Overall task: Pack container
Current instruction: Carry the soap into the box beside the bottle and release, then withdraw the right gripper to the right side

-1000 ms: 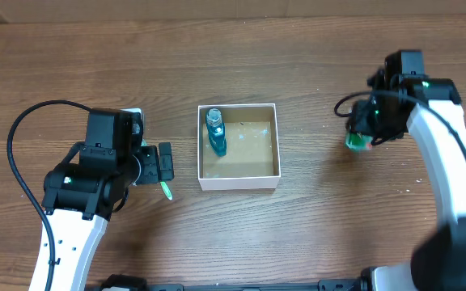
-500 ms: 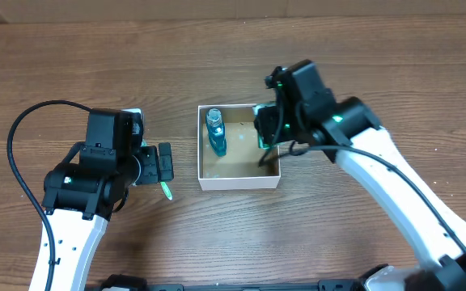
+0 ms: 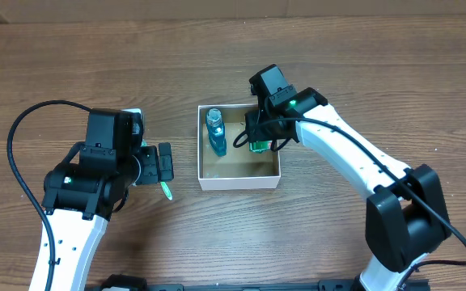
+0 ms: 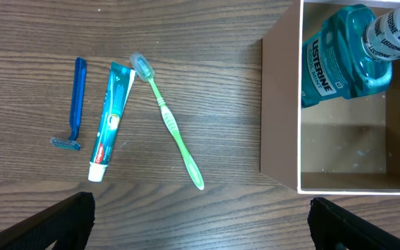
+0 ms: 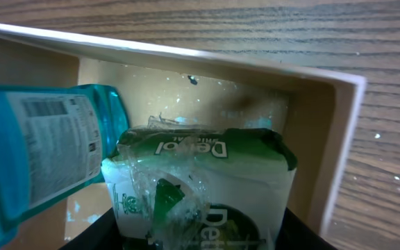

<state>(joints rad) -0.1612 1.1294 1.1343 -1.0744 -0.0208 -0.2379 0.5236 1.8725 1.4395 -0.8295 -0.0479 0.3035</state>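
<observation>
Resting on the worktop point(image 3: 71, 65) between the arms, the white-walled box point(image 3: 239, 183) holds a mouthwash bottle point(image 3: 215, 133) in its left part. The right pincer point(image 3: 257, 144) pinches a soap packet point(image 5: 207, 187) inside the box beside that bottle, so placing it looks like the step in hand; next it should set the packet down and let go. Only the left wrist view shows the toothpaste point(image 4: 110, 121), toothbrush point(image 4: 169, 125) and razor point(image 4: 76, 104) lying outside; the left pincer point(image 3: 165, 162) is spread and empty.
</observation>
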